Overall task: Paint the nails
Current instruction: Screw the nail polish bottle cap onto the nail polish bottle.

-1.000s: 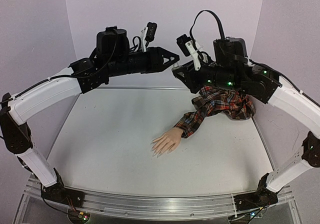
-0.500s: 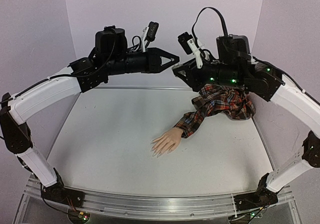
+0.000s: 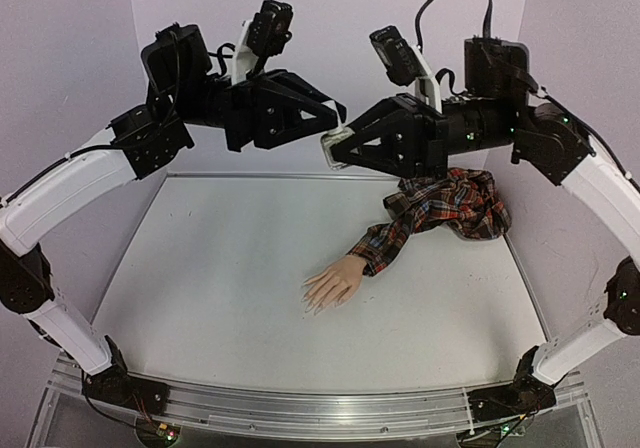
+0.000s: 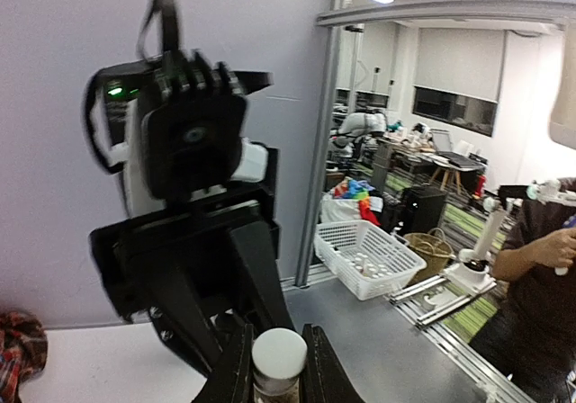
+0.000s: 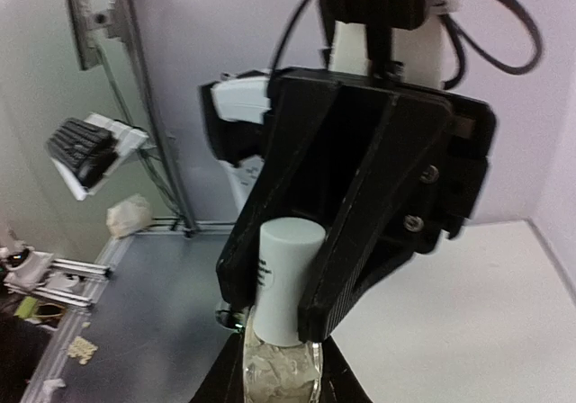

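my left pincer [image 4: 276, 369] is closed tight on the white cap [image 5: 286, 273] of a small clear bottle [image 5: 279, 360], one finger on either side of it. my right pincer [image 5: 281, 387] meets it tip to tip, clamped on the glass body just under the cap. the two hang high over the back of the table [image 3: 220, 268], well above everything on it. i judge this to be the unscrewing step, with the brush not yet out. the bottle looks light, smooth and breakable, so i would squeeze the glass no harder than needed and turn only at the cap's straight sides. far below lies the mannequin hand [image 3: 332, 283], palm down, its plaid sleeve [image 3: 445, 206] bunched behind it. the nails [image 3: 313, 304] are at its fingertips, pointing toward the near left, too small to tell apart. they are hard and nothing to grip. the hand seems light and may slide under a brush, so any steadying belongs at the cuff.
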You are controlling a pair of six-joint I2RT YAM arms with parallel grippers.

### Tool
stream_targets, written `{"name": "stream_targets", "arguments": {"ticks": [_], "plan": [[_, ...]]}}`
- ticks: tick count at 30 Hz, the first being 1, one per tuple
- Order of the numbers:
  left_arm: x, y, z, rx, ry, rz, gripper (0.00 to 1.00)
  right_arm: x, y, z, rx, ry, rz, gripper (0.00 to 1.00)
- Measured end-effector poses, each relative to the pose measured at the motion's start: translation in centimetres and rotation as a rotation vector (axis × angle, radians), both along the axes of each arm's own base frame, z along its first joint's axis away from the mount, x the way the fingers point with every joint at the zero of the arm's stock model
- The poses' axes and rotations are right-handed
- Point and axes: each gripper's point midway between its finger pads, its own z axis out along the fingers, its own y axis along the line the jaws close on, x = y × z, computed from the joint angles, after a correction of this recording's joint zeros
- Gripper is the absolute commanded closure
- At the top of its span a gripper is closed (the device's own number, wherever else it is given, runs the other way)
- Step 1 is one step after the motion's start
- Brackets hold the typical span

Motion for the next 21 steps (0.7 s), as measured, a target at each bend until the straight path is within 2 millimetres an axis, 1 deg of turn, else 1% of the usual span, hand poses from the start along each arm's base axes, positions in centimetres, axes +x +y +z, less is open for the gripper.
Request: {"name": "stream_targets", "arguments": {"ticks": [2,5,8,11,12,13,14,15,17,18,21], "plan": [[-1.2,0.8,0.5,-0.015,-0.037,-0.072,1.00,-1.2,0.9,0.6,0.020,0.030,0.113,1.00],[-2.1,1.9,1.1,-0.026,-0.080,-0.149,1.00,-2.0,2.1,1.4,0.043,0.049,0.236,1.00],[-2.3,2.6,1.4,-0.027,-0.104,-0.188,1.00,-2.2,2.9,1.8,0.057,0.055,0.307,1.00],[-2.2,3.0,1.3,-0.024,-0.113,-0.201,1.00,-2.2,3.2,1.7,0.061,0.056,0.327,1.00],[-2.1,3.0,1.2,-0.023,-0.113,-0.202,0.98,-2.1,3.3,1.7,0.060,0.056,0.325,1.00],[-2.1,3.0,1.2,-0.023,-0.114,-0.199,0.91,-2.1,3.3,1.6,0.061,0.053,0.321,1.00],[-1.9,3.0,1.1,-0.018,-0.109,-0.191,0.81,-2.0,3.3,1.4,0.062,0.050,0.310,1.00],[-1.8,3.0,1.0,-0.013,-0.102,-0.183,0.67,-1.9,3.2,1.2,0.062,0.047,0.298,1.00],[-1.3,2.8,0.6,0.000,-0.078,-0.145,0.49,-1.4,3.1,0.6,0.065,0.026,0.247,1.00],[-0.6,2.3,0.2,0.017,-0.045,-0.107,0.41,-1.1,3.0,0.3,0.066,0.013,0.216,1.00],[1.2,1.4,-1.1,0.051,0.016,0.006,0.27,-0.1,2.4,-1.2,0.048,-0.009,0.107,1.00]]}}
